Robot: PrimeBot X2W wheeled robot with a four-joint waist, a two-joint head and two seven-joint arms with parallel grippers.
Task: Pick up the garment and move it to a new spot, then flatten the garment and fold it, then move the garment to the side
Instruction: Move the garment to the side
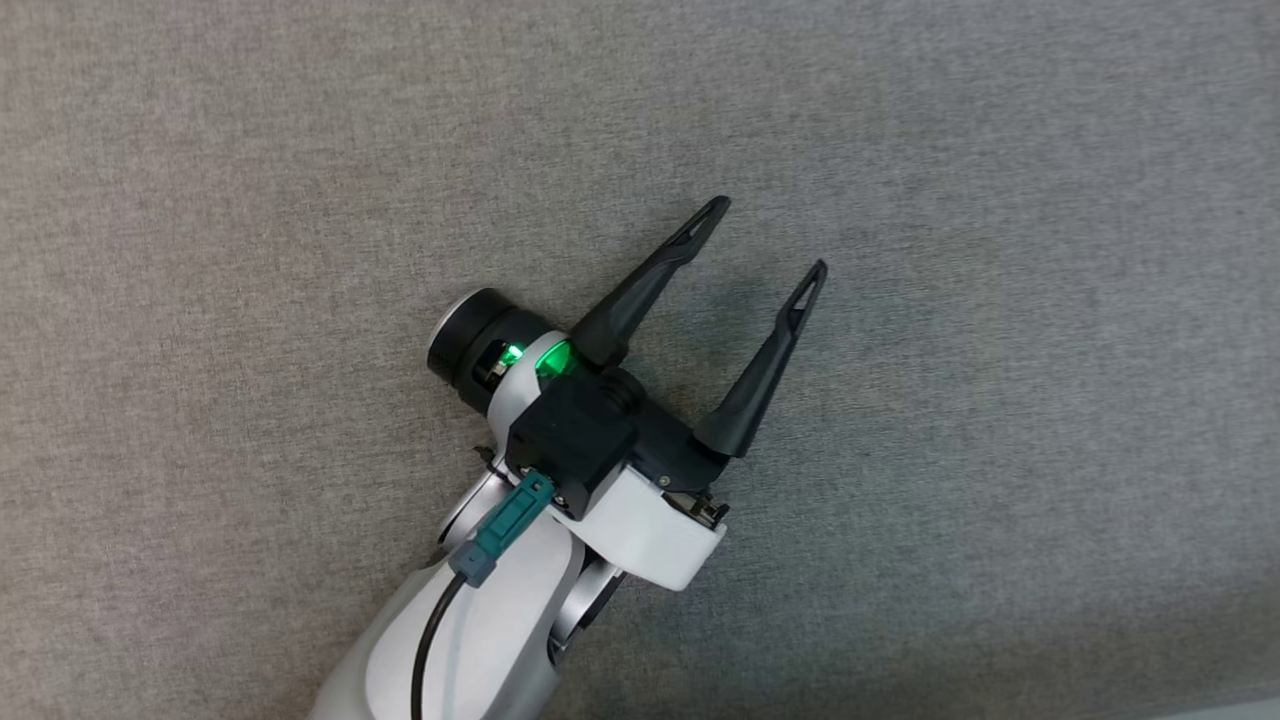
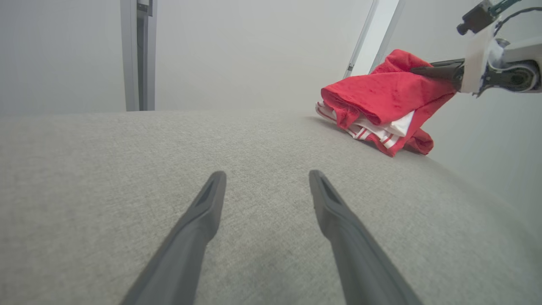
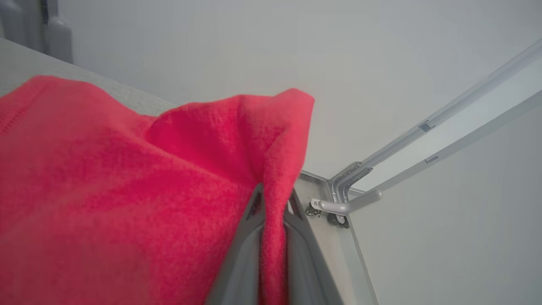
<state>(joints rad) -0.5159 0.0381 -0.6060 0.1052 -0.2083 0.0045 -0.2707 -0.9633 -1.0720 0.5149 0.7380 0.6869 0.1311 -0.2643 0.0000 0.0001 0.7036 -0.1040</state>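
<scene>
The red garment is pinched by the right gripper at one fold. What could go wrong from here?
The right gripper pinches only a thin fold of the red garment, so the cloth may slip out when lifted.
The garment seems near the edge of the grey surface and might slide off.
It is bunched in layers while the left gripper stands open, apart from it; a one-handed lift may leave it tangled.

A grey woven cloth surface (image 1: 200,150) lies under soft, even light. Beyond its far edge stand plain pale walls (image 2: 254,51), an upright metal post (image 2: 138,63) and slanted grey frame rails (image 3: 424,126).
</scene>
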